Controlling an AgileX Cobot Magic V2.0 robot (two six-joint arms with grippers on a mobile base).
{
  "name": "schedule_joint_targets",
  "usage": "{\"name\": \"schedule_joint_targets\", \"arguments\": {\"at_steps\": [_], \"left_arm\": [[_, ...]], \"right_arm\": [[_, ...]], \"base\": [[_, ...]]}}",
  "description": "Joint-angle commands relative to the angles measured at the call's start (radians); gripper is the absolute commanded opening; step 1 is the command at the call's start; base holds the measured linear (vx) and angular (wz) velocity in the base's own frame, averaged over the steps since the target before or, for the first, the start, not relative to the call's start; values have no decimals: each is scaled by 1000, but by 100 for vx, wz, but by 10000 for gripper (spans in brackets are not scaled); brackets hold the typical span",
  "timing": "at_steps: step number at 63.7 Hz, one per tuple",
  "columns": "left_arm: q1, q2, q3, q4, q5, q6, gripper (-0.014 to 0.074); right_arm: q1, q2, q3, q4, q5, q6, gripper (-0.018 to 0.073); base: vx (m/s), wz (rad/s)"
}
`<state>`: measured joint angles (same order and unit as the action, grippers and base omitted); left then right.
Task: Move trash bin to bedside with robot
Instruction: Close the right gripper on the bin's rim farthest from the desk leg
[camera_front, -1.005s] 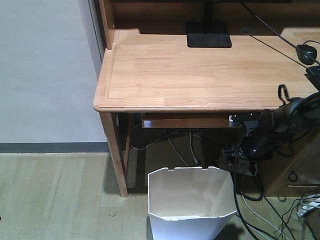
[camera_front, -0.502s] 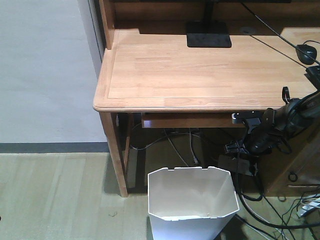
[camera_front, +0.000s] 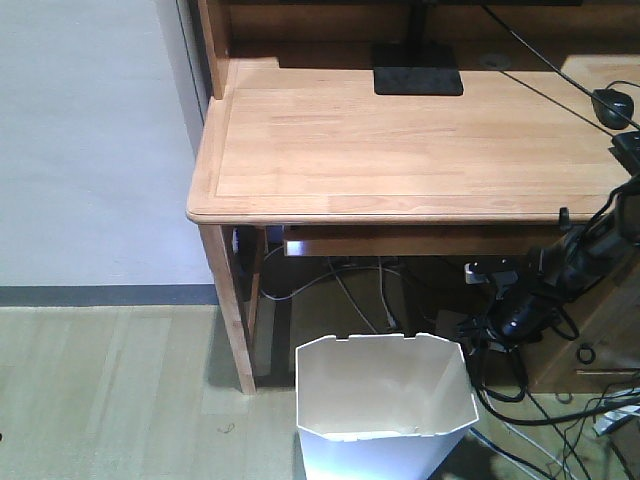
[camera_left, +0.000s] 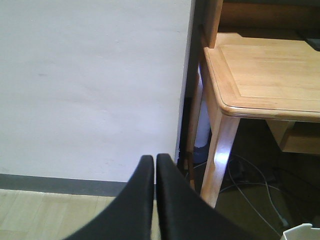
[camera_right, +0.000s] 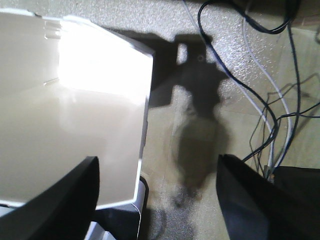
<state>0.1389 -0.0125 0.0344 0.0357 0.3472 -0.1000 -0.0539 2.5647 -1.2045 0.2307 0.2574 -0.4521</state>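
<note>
Below the right gripper (camera_right: 157, 165), spread wide: white bin (camera_right: 100, 115), angular rim, cream inside. This gripper sits lower than before; left gripper (camera_left: 155, 162) closed.

trash bin (camera_front: 385, 390) on floor (camera_front: 120, 400), before desk (camera_front: 400, 140) | robot arm (camera_front: 575, 255) right of bin

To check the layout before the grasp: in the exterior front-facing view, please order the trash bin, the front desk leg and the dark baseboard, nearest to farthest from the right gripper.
From the right gripper:
1. trash bin: just below-left of it.
2. front desk leg: farther left, past the bin.
3. dark baseboard: along the wall, far left.
</note>
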Motion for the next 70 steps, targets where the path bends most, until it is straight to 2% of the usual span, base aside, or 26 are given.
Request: {"name": "schedule_joint_targets", "arguments": {"at_steps": [1,22,44,52,56,61,70], "left_arm": [[-3,-14,3,-2,-66,-4,-6],[-3,-14,3,-2,-66,-4,-6],[-3,-14,3,-2,-66,-4,-6],[-3,-14,3,-2,-66,-4,-6],[-3,-14,3,-2,-66,-4,-6],[-3,-14,3,-2,-66,-4,-6],[-3,-14,3,-2,-66,-4,-6]], "right_arm": [[-4,1,-58,31,-6,-42,481],[-4,170,-207,162,32,-148,481],[-4,347,-381,167,115,-137,477],[-4,403,-432,167,161,-137,448],[-4,432,-459,167,198,-137,406],[-4,457,-484,168,221,-137,303],[-5,457,-496,197,220,-141,-17]], "base": [[0,0],[0,0],[0,0],[0,0],[0,0],[0,0],[0,0]]}}
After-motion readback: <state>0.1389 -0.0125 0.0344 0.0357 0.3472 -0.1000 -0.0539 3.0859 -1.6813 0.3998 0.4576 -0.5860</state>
